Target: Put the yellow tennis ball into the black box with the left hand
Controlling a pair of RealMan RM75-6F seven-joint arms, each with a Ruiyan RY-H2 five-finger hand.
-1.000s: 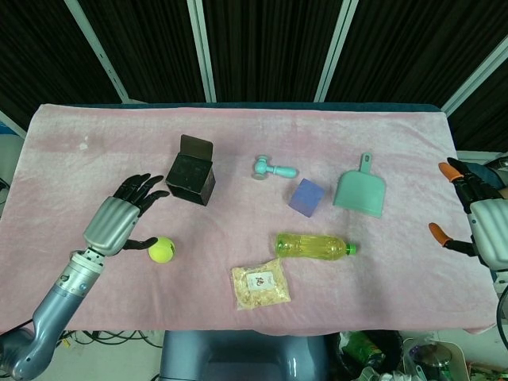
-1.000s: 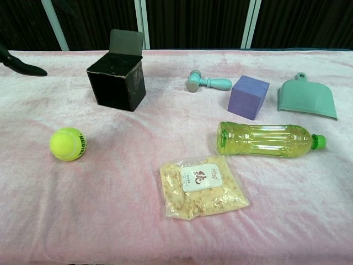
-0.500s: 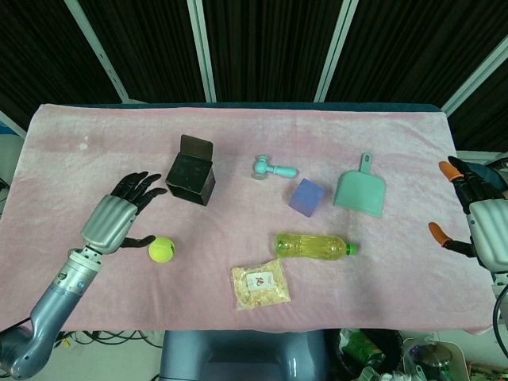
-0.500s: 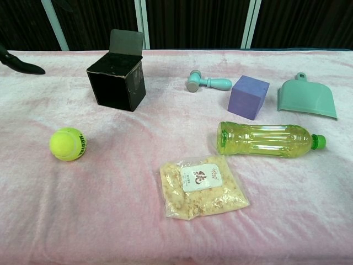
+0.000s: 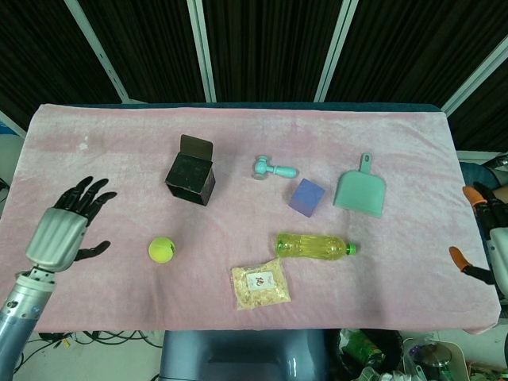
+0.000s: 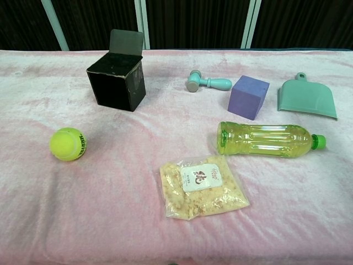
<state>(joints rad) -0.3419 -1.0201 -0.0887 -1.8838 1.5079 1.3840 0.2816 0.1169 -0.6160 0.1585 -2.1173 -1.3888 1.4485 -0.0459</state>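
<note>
The yellow tennis ball (image 5: 161, 249) (image 6: 67, 144) lies on the pink cloth, in front of and slightly left of the black box (image 5: 190, 175) (image 6: 116, 81). The box stands upright with its lid flap raised at the back. My left hand (image 5: 62, 231) hovers near the table's left edge, well left of the ball, fingers spread and empty. My right hand (image 5: 490, 246) shows only partly at the far right edge, fingers apart, holding nothing. Neither hand appears in the chest view.
A teal toy hammer (image 5: 274, 168), a purple cube (image 5: 306, 197), a teal dustpan (image 5: 360, 191), a yellow-green bottle (image 5: 313, 246) lying on its side and a snack bag (image 5: 260, 283) occupy the middle and right of the cloth (image 5: 111, 143).
My left hand has drawn back leftward, away from the ball, and left the chest view. My right hand has shifted right and down toward the frame edge. The ball stayed put.
</note>
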